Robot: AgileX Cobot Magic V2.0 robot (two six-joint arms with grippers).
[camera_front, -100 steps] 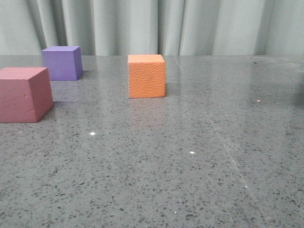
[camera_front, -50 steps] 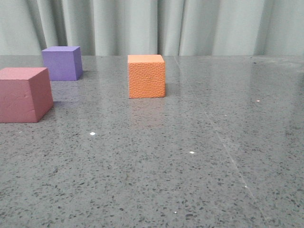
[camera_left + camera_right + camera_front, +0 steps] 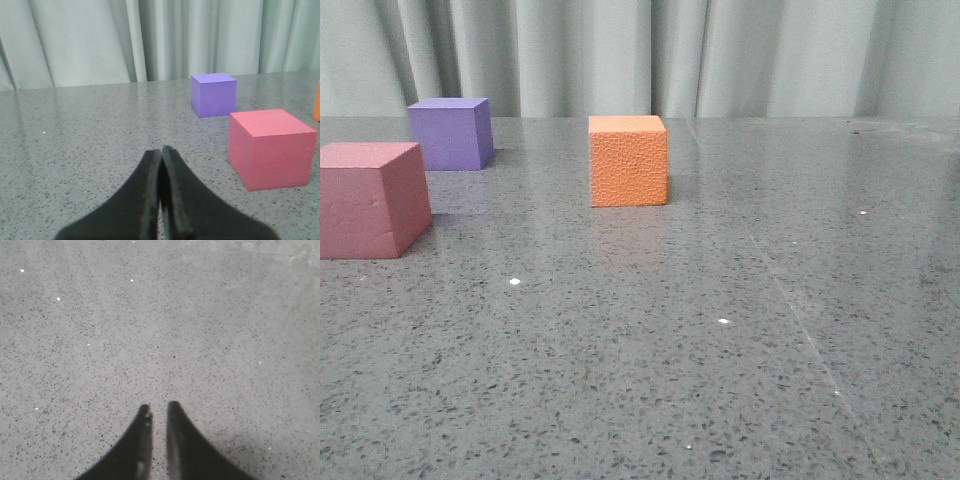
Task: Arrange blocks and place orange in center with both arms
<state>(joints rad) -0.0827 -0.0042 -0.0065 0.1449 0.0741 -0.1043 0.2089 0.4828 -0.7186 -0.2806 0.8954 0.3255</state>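
Note:
The orange cube [image 3: 628, 160] stands on the grey stone table [image 3: 720, 330], mid-depth and a little left of the middle. The pink-red cube [image 3: 370, 200] sits at the left edge, and the purple cube [image 3: 450, 133] is behind it. No gripper shows in the front view. In the left wrist view my left gripper [image 3: 161, 150] is shut and empty, low over the table. The pink-red cube [image 3: 270, 150] and the purple cube [image 3: 213, 94] lie ahead of it to one side, and a sliver of the orange cube [image 3: 317, 100] shows at the frame edge. My right gripper [image 3: 160, 407] is shut but for a thin slit, empty, over bare table.
A pale pleated curtain [image 3: 720, 50] hangs behind the table's far edge. Small white specks [image 3: 515, 282] dot the tabletop.
A dark shape at the right edge of the front view one second ago has left the frame. The three cubes have not moved.

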